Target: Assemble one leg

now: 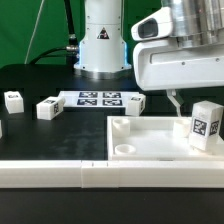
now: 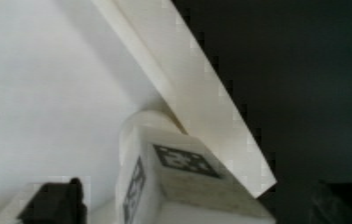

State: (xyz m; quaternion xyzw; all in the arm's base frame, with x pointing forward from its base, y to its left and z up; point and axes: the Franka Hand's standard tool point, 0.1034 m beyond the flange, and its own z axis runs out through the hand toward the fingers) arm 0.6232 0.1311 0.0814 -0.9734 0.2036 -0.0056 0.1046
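Note:
The leg (image 1: 206, 122) is a small white post with a black-and-white tag. It stands upright at the panel's corner on the exterior view's right. The large flat white panel (image 1: 150, 143) lies in front of the robot base. My gripper (image 1: 198, 106) hangs over the leg, and one finger (image 1: 174, 101) shows beside it with a gap. In the wrist view the leg (image 2: 182, 165) sits between the two dark fingertips (image 2: 56, 203), against the panel's raised rim (image 2: 182, 80). The jaws are open around the leg and not pressed on it.
Four more white legs lie on the black table: three toward the exterior view's left (image 1: 13, 100) (image 1: 48, 108) and one beside the marker board (image 1: 135, 103). The marker board (image 1: 98, 98) lies before the robot base. A long white rail (image 1: 60, 175) runs along the front.

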